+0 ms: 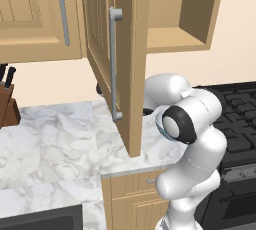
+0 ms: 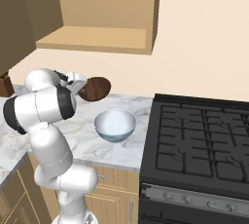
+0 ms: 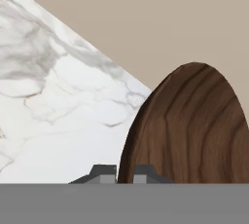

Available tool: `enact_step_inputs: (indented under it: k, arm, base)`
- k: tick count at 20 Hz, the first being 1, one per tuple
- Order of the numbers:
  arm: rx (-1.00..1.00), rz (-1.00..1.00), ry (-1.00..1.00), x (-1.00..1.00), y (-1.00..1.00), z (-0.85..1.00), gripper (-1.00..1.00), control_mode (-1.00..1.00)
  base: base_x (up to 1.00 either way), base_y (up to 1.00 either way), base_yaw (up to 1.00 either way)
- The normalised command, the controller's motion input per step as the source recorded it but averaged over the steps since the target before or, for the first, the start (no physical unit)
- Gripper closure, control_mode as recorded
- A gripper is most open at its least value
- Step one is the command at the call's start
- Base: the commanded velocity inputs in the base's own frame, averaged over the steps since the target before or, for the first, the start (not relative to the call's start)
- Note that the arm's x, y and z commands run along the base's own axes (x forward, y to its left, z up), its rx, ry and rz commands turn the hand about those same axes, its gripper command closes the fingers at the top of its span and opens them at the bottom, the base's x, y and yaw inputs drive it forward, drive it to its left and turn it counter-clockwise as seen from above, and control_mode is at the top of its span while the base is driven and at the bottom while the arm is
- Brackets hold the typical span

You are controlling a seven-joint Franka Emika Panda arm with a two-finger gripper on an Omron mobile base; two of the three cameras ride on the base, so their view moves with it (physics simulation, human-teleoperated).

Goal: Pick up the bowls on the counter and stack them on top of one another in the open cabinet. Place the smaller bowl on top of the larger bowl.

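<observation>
1. The smaller bowl (image 3: 189,130) sits nearest the hand camera — dark brown wood grain, its rim pinched between the 2 finger tips of the gripper (image 3: 125,173), whose jaws are drawn in tight on that rim.
2. In the right base view the same bowl (image 2: 96,88) hangs tilted on its side in the gripper (image 2: 79,87), lifted above the counter (image 2: 87,142) and close to the back wall.
3. The larger bowl (image 2: 115,125) stands upright on the marble, near the stove (image 2: 199,145) — apart from the brown bowl, in front of it and lower.
4. The open cabinet (image 2: 92,38) is overhead, its wooden shelf bare.
5. In the left base view its door (image 1: 107,59) swings out over the counter, carrying a long grey bar handle (image 1: 114,64).
6. A knife block (image 1: 7,101) stands at the far left.
</observation>
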Motion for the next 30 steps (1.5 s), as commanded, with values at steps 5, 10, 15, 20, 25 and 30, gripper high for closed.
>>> enact_step_inputs:
  k: [5,10,15,20,25,30]
  arm:
    - [-0.06,0.0,0.01,-0.1,-0.1,0.2,1.0,-1.0]
    - [-0.04,0.0,0.0,-0.18,-0.09,0.18,1.0,-1.0]
    - [-0.03,0.0,0.0,-0.22,-0.11,0.15,1.0,-1.0]
    - [-0.03,0.0,0.0,-0.3,-0.15,0.14,1.0,-1.0]
    - [0.0,0.0,0.02,-0.28,-0.19,0.22,1.0,-1.0]
    - [0.01,0.0,0.04,-0.26,-0.22,0.25,1.0,-1.0]
  base:
    - [0.0,0.0,0.0]
    - [0.0,0.0,0.0]
    - [0.0,0.0,0.0]
    - [0.0,0.0,0.0]
    - [0.0,0.0,0.0]
    - [0.0,0.0,0.0]
